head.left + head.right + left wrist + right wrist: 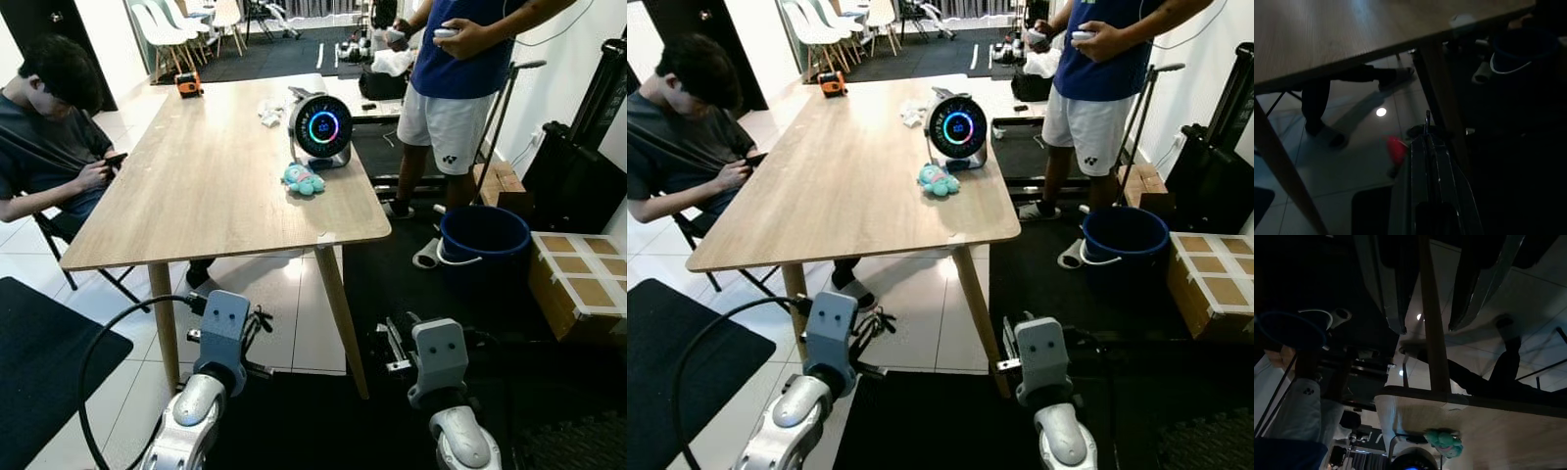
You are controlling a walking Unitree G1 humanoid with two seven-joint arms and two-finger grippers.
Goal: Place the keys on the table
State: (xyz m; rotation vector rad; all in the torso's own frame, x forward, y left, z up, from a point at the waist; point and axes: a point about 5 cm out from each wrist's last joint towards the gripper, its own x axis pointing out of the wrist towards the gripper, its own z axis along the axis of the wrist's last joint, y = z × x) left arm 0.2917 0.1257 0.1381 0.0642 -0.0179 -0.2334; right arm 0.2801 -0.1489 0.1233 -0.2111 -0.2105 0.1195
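Standing a little way back from the wooden table (206,186), the robot is keeping both arms low, below the table edge, most likely because it is not close enough yet to reach over the top. In the left eye view, the left gripper (257,323) is holding a dark tangle that looks like the keys (259,321), hanging at its tip, down near the table leg. The right gripper (394,345) is sitting low beside it, not carrying anything I can see. On the table a round glowing clock (321,127) and a small teal toy (303,179) are resting near the right side, so the near part is bare wood. In the left wrist view, the fingers (1426,161) are pressing tight together, with a thin metal bit poking out between them and something red (1396,149) dangling beside. In the right wrist view, the two fingers (1388,289) are standing wide apart with only the table leg showing between them.
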